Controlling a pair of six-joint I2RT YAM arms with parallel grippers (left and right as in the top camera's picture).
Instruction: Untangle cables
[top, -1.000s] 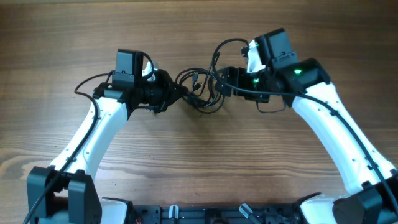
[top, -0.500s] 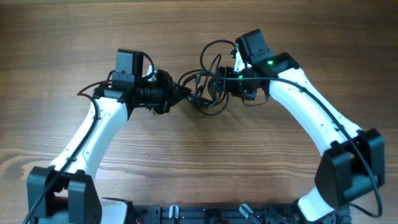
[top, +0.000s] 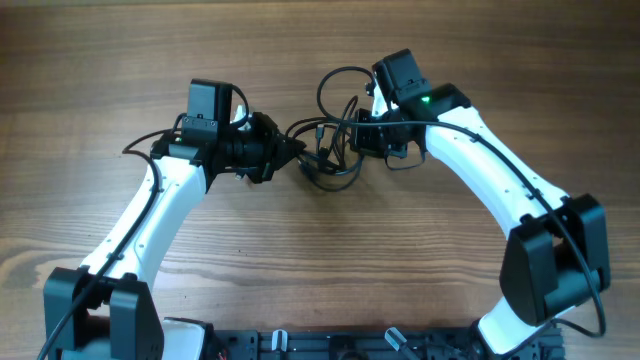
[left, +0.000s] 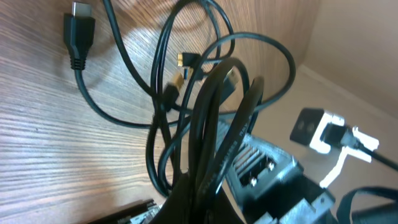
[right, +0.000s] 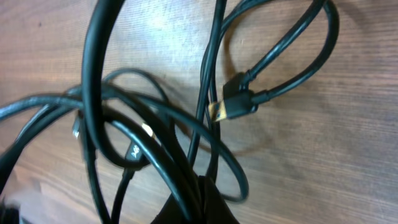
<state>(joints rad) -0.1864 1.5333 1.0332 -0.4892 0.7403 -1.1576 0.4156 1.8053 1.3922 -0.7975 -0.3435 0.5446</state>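
Seen from overhead, the two white arms reach away from the near desk edge, and the right one's black wrist housing covers the tip of its tool where it meets the tangle of thin black cables (top: 325, 150). The left tool (top: 293, 152) touches the tangle's left side and the right tool (top: 354, 138) its right side.

In the left wrist view the left tool (left: 189, 208) is cut off at the bottom edge; its jaws are clamped narrow on several cords of the tangle that run up out of it. In the right wrist view the right tool (right: 199, 208) is just as cropped, pinched tight on cords that gather into its dark tip.

Beyond the left grip, a flat black plug with a metal end (left: 79, 34) lies on the brown wood-grain desk (top: 300, 250) at the tangle's far left. A small gold-tipped angled plug (right: 233, 102) sits among the loops. Which cord belongs to which plug cannot be traced.

Pale marks on a plug body (right: 134, 149) inside the tangle are too blurred to read.
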